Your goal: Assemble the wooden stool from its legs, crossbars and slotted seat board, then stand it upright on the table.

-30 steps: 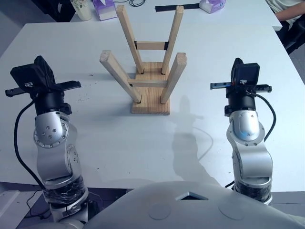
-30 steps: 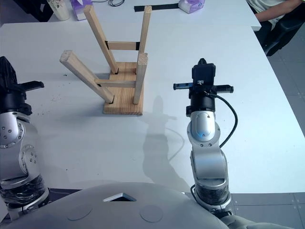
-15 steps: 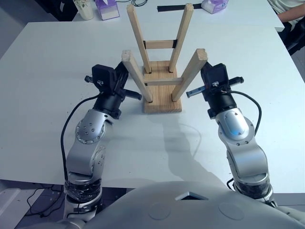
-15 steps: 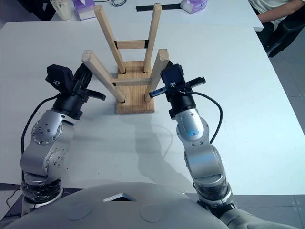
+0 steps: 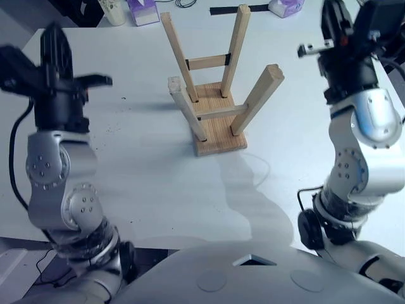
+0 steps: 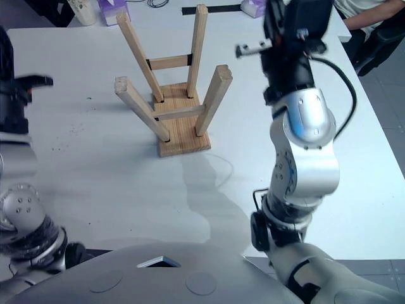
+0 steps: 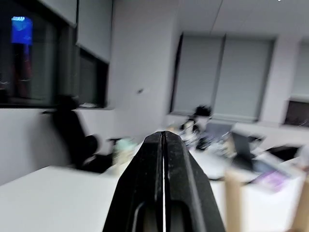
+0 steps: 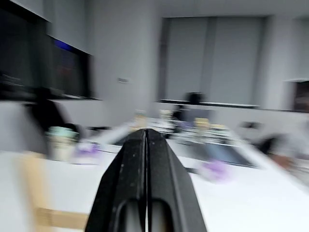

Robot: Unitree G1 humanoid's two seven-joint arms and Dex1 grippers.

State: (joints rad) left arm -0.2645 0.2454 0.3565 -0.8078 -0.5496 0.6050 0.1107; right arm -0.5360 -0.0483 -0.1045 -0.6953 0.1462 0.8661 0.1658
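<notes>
Wooden stool [image 5: 215,107] stands assembled but upside down mid-worktop [image 5: 145,190], seat board [image 5: 220,142] flat on the surface, legs [image 5: 256,100] and crossbars [image 5: 207,62] up. Seemingly only the turn upright remains. Left gripper [image 7: 163,140] and right gripper [image 8: 146,135] hang high either side, jaws pressed together, holding nothing. Open worktop flanks the stool, and tissue boxes [image 5: 142,11] line the far edge.

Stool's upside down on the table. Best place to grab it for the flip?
The near left leg and near right leg, high up, each from its outer side. They splay outward and stand free, while the seat board lies flat on the table, leaving no edge to get under.
</notes>
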